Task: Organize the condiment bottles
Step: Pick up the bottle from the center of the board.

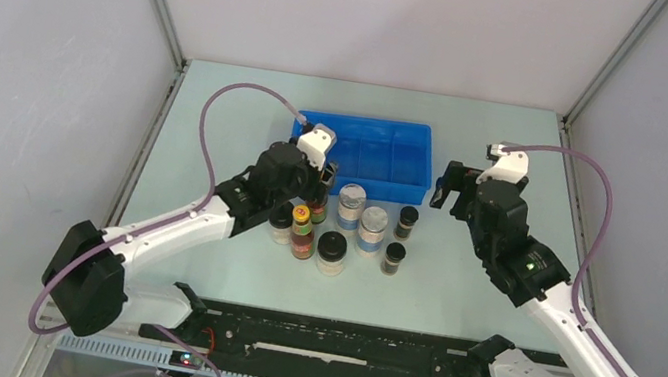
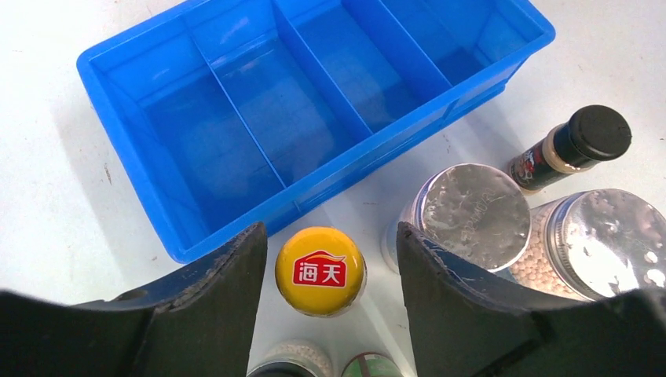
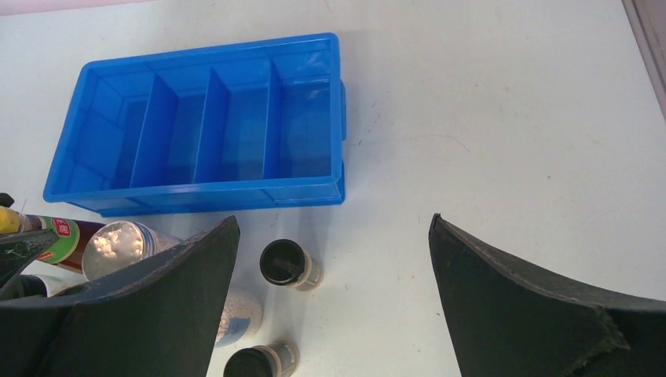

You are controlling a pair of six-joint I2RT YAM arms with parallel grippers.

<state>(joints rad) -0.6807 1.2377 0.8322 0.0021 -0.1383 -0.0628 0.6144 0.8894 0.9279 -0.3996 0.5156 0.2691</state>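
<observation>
The bottles stand crowded in the middle of the table, the black-lidded jar [image 1: 331, 252] in the nearest row and the tall ones packed just behind it. That crowding is the hazard: the left gripper [image 2: 330, 250] has little room, and one finger [image 2: 448, 298] sits just beside a silver-lidded jar [image 2: 471, 216], so any sideways drift could nudge that jar or topple a neighbour. The yellow-capped bottle [image 2: 320, 271] is also off-centre between the fingers. One pad would likely meet it first and tip this tall, narrow thing rather than grip it squarely. For now the fingers are spread on either side of its cap, a slim gap on the one side and a wider one on the other, touching nothing. Farther out a small dark vial [image 2: 581, 145] stands apart from the cluster. Beyond it lies the blue tray [image 2: 345, 187], with no bottle in the compartments that show. The right gripper [image 3: 334, 222] hangs off to the side, fingers spread wide and holding nothing.
</observation>
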